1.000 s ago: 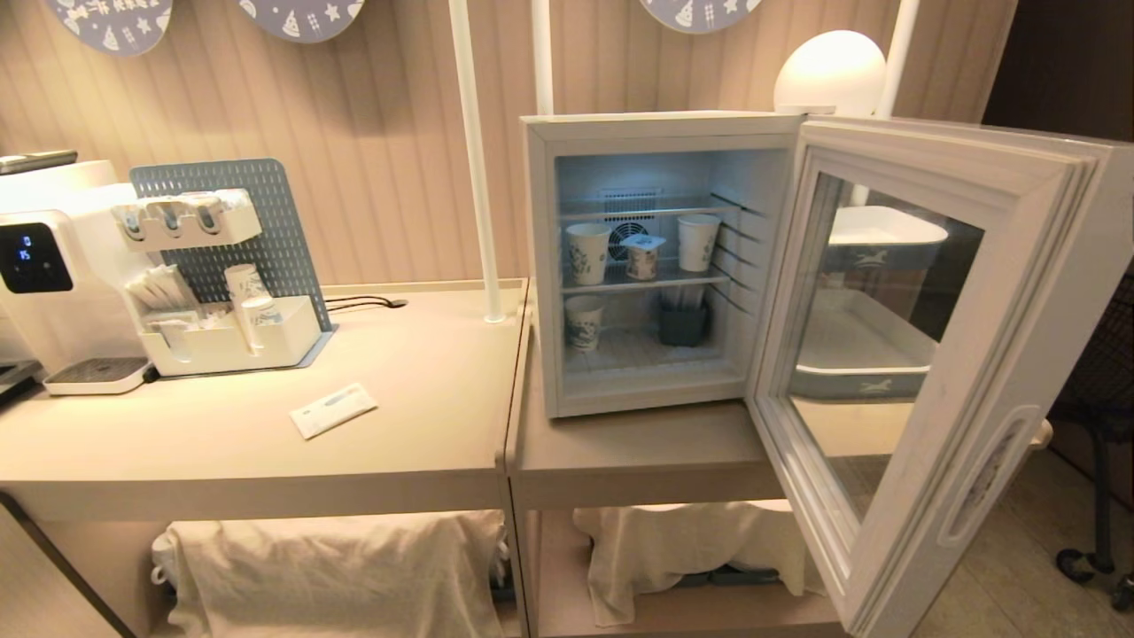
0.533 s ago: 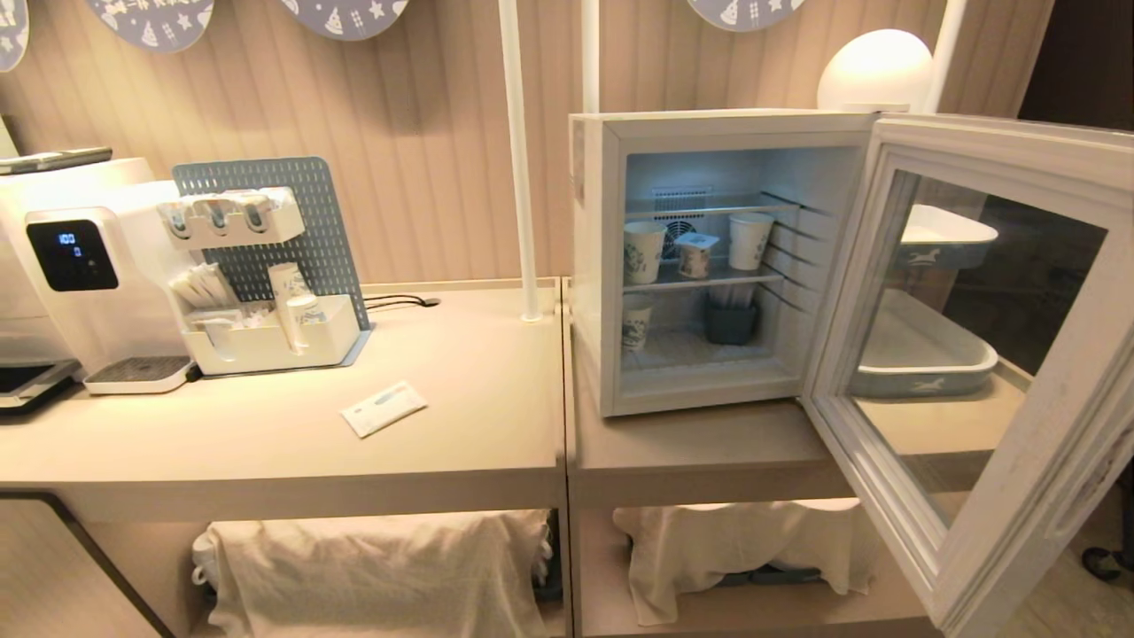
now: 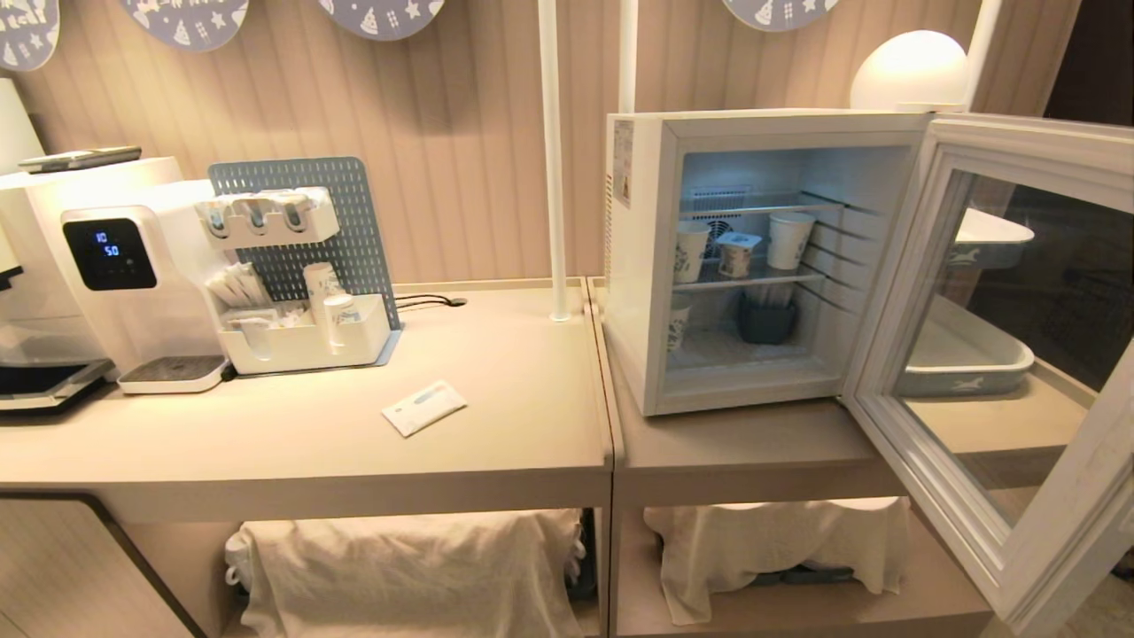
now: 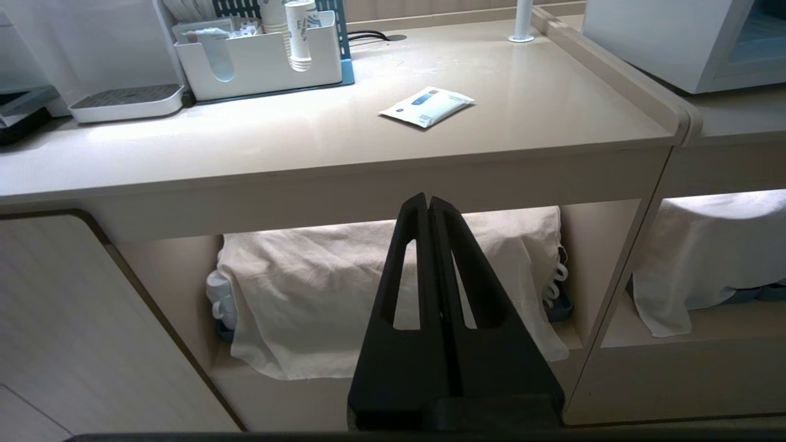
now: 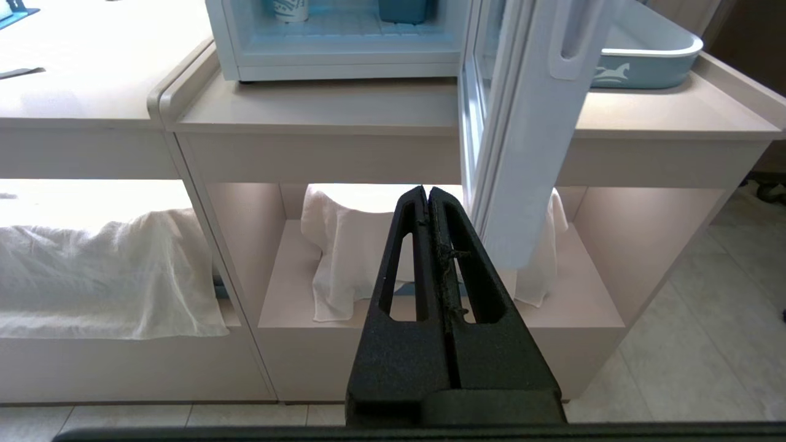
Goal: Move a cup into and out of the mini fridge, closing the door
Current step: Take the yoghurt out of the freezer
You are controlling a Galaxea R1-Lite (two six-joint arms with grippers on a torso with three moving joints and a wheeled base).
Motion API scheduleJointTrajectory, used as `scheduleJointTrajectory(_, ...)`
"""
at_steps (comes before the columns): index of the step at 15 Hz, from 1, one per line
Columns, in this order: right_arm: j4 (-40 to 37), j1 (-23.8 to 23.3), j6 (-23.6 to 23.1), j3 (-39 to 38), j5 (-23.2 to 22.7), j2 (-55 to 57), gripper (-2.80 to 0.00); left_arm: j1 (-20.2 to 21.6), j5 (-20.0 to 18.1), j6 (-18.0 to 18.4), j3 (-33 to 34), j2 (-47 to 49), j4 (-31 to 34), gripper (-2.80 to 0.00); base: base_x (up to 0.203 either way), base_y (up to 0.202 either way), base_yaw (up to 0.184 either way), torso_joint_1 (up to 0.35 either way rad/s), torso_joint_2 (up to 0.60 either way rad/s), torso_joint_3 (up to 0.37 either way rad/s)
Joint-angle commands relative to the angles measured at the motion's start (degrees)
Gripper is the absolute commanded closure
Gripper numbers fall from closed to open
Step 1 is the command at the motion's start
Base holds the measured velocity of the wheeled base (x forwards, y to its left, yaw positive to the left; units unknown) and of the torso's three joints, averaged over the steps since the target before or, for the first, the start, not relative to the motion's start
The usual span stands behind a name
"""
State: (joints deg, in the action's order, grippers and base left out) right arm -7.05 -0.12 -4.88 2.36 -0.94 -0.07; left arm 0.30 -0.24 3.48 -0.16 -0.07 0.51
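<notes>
The left gripper is held low in front of the counter, below its front edge, fingers pressed together with nothing between them. The right gripper is posed the same way before the neighbouring counter section, also closed and empty, just beside the lower corner of the open door. Neither arm shows in the head view.

The counter is a pale beige top in two sections against a ribbed beige wall, with white cloths draped over the open shelves underneath. On the right section stands the mini fridge, its opening facing the robot and lit inside. Left of the fridge lie a small white packet, a white organiser tray with a grey pegboard, and a white drinks machine. Right of the fridge, seen through the door glass, sits a blue-and-white tray.

The cup stands upright on the fridge's middle wire shelf, lid up, between two taller paper cups. The door is swung wide toward the robot from the fridge's right side, its white inner face turned leftward.
</notes>
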Motion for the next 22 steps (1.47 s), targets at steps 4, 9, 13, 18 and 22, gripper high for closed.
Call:
scheduleJointTrajectory(4, 0.0, -0.1, 0.0, 0.0, 0.0, 0.0, 0.0, 0.0, 0.1, 0.0, 0.1, 0.1, -0.2, 0.0, 0.0, 0.0, 0.0, 0.0, 0.0, 0.0)
scheduleJointTrajectory(9, 0.0, -0.1, 0.0, 0.0, 0.0, 0.0, 0.0, 0.0, 0.1, -0.3, 0.1, 0.1, -0.2, 0.0, 0.098, 0.0, 0.0, 0.003, 0.0, 0.002)
scheduleJointTrajectory(13, -0.1, -0.1, 0.0, 0.0, 0.0, 0.0, 0.0, 0.0, 0.0, -0.3, 0.1, 0.1, -0.1, 0.0, 0.188, 0.0, -0.001, 0.006, 0.0, 0.002)
scheduleJointTrajectory(18, -0.1, -0.1, 0.0, 0.0, 0.0, 0.0, 0.0, 0.0, 0.0, -0.2, 0.1, 0.1, -0.1, 0.0, 0.021, 0.0, -0.001, 0.001, 0.0, 0.0)
scheduleJointTrajectory(22, 0.0, -0.1, 0.0, 0.0, 0.0, 0.0, 0.0, 0.0, 0.1, -0.1, 0.1, 0.1, -0.1, 0.0, 0.0, 0.0, 0.0, 0.0, 0.0, 0.0)
